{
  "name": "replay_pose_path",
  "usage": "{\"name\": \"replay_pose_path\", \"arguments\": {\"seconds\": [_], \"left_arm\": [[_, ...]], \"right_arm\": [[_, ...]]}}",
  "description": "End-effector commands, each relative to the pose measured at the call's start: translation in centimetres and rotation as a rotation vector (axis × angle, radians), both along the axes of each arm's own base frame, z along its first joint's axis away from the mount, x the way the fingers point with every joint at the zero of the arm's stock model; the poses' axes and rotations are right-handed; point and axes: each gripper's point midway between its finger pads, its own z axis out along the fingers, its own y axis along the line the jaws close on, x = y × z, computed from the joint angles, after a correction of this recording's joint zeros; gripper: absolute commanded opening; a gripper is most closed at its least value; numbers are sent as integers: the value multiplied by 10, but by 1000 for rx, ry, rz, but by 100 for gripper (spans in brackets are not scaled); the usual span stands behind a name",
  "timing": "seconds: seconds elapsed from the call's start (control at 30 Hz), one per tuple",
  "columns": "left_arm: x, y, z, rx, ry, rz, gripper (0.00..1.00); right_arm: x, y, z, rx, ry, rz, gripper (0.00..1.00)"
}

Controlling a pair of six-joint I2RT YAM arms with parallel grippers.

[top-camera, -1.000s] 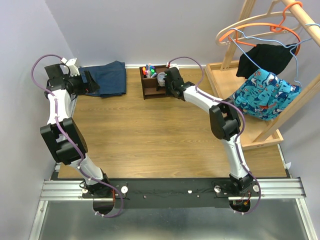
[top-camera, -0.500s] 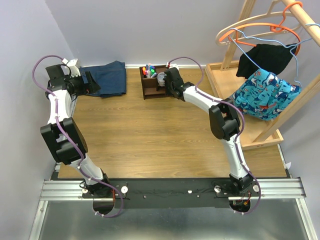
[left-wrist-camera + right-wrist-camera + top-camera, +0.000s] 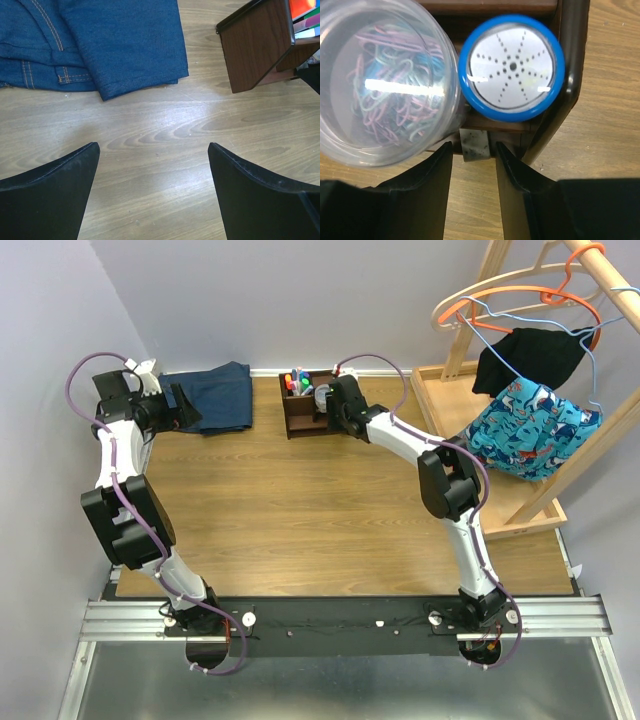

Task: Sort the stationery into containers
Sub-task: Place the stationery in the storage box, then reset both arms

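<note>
The right end effector [image 3: 473,156] points at the low shelf of the small dark brown wooden desk organiser [image 3: 572,75]. Its two fingers stand a little apart. The small beige speckled block [image 3: 476,143] sits between them, at the front lip of that shelf. A thin gap shows on each side of the block, so I think it is not being pinched. I think the block goes here because the short things fit on the low shelf.

Just behind the block, in the organiser, the clear round plastic tub of coloured paper clips [image 3: 380,85] and the short blue-rimmed cylinder [image 3: 511,67] stand side by side.

The left end effector [image 3: 152,147] is spread wide with nothing in it. It hangs over the wooden tabletop [image 3: 160,125], well to the left of the organiser and near the folded blue jeans [image 3: 115,40]. It is probably there to stay out of the way.

The top view shows both arms, and the slim white markers with coloured caps [image 3: 297,377] standing in the organiser's tall part. But the right arm hides part of the low shelf there. Only the right wrist view shows the block and cylinder.
</note>
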Motion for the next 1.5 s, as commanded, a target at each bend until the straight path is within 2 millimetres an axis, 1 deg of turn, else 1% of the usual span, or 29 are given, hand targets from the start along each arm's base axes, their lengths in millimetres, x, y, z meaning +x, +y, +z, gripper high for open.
{"name": "replay_pose_path", "arguments": {"seconds": [0.0,0.1,0.13,0.17,0.2,0.23,0.27,0.3,0.33,0.37,0.4,0.43,0.47,0.5,0.53,0.57,0.6,0.63,0.7,0.77,0.8,0.83,0.9,0.93,0.97,1.13,1.23,1.4,1.47], "left_arm": [[-2,-8,15,-12,-40,-10,99],[-3,-11,17,-14,-47,-17,99],[-3,-12,21,-15,-55,-23,99],[-3,-14,21,-16,-56,-27,99],[-3,-18,23,-19,-59,-34,99],[-4,-21,26,-17,-65,-40,99],[-4,-24,29,-13,-72,-46,99],[-4,-30,30,-11,-75,-58,99],[-6,-35,32,-9,-75,-67,99],[-7,-38,34,-6,-74,-72,99],[-8,-44,34,-3,-73,-87,99],[-11,-55,37,4,-74,-110,99],[-12,-61,37,16,-68,-119,99],[-13,-68,36,25,-62,-131,99],[-17,-83,38,49,-64,-173,99],[-19,-90,37,57,-60,-184,99],[-21,-94,35,72,-52,-177,99],[-26,-100,31,77,-40,-179,99],[-32,-112,24,73,-9,-159,99],[-44,-117,15,77,14,-142,99],[-49,-126,13,92,12,-163,99],[-57,-123,8,136,12,-141,99],[-66,-133,7,202,-16,-172,99],[-72,-125,7,248,-34,-140,99],[-76,-133,9,274,-55,-156,99],[-93,-144,19,321,-150,-200,99],[-94,-145,23,342,-169,-216,99],[-103,-142,18,404,-131,-267,99],[-106,-137,16,447,-113,-263,99]], "right_arm": [[-4,-10,18,-1,-28,-23,48],[-20,-19,16,-15,4,-26,48],[-27,-24,28,-7,3,-34,48],[-39,-31,19,-17,38,-44,48],[-48,-36,19,-7,57,-57,49],[-58,-37,39,28,47,-45,52],[-76,-45,26,18,91,-37,53],[-85,-49,26,21,103,-35,54],[-94,-53,27,22,113,-36,57],[-103,-59,40,39,98,-37,63],[-118,-69,26,5,129,-29,65],[-124,-72,27,3,121,-15,67],[-130,-75,37,16,100,-1,76],[-141,-82,29,-7,117,29,79],[-148,-75,31,21,122,90,82],[-151,-73,34,24,116,125,85],[-156,-72,45,19,89,182,86],[-164,-68,44,25,103,231,89],[-169,-72,52,-3,92,271,95],[-176,-84,50,-53,120,256,100],[-177,-90,49,-75,131,235,100],[-182,-98,49,-103,152,218,100],[-183,-111,55,-147,134,177,100],[-187,-115,65,-144,115,174,100],[-190,-118,69,-148,109,171,100],[-216,-139,78,-184,160,148,100],[-223,-146,89,-188,128,152,100],[-235,-146,108,-135,77,181,100],[-239,-146,106,-130,73,194,100]]}}
